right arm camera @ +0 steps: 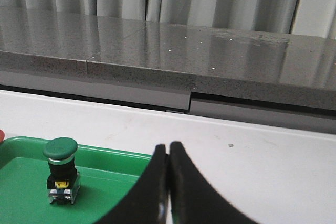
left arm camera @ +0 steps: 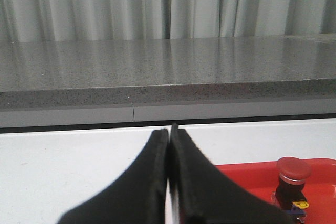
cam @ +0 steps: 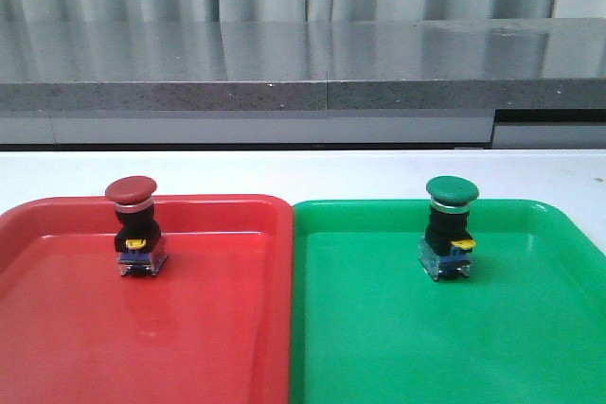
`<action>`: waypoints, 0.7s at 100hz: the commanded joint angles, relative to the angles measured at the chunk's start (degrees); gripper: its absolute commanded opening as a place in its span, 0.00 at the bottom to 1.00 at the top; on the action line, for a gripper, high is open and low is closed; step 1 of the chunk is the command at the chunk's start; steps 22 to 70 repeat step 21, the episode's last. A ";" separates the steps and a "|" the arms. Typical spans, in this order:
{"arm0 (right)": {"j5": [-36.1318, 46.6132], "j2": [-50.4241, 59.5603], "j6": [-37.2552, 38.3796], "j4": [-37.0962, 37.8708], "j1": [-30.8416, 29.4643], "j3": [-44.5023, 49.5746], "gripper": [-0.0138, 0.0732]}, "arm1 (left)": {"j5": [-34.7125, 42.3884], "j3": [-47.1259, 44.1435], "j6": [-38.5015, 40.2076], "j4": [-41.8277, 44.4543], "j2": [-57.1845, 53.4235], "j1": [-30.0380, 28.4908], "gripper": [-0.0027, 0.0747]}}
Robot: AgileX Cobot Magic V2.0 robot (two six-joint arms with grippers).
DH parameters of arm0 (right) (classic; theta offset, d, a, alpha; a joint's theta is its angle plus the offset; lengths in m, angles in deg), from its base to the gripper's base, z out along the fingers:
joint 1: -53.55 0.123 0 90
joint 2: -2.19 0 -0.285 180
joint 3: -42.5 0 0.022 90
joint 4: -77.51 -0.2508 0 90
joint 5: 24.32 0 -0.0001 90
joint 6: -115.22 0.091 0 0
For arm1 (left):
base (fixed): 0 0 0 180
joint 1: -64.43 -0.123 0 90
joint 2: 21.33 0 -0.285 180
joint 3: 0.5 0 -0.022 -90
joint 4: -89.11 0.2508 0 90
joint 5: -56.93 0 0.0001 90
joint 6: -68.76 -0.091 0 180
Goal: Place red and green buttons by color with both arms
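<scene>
Behind your red tray point(cam: 57, 328) and green tray point(cam: 530, 347) ran a grey stone ledge point(cam: 303, 63). The red button point(cam: 133, 224) and green button point(cam: 449, 225) stood upright in their matching trays, no lettering legible. Your left gripper point(left arm camera: 169, 132) and right gripper point(right arm camera: 168, 147) were pinched closed, empty.

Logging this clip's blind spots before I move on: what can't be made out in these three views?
- Near ends of the red tray and green tray: cut off by the front view's bottom edge.
- Both arms: absent from the front view.
- Base of the red button: cut by the left wrist view's bottom edge, partly behind the left gripper.
- Yellow markings on the green button: too small to read.
</scene>
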 commanded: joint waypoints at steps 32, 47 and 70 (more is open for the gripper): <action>4.94 1.28 -0.50 -0.11 -0.37 -0.82 0.03 | 4.55 -2.44 0.16 -0.19 -1.76 -0.03 0.01; 4.94 1.28 -0.50 -0.11 -0.37 -0.82 0.03 | 4.55 -2.44 0.16 -0.19 -1.76 -0.03 0.01; 4.94 1.28 -0.50 -0.11 -0.37 -0.82 0.03 | 4.55 -2.44 0.16 -0.19 -1.76 -0.03 0.01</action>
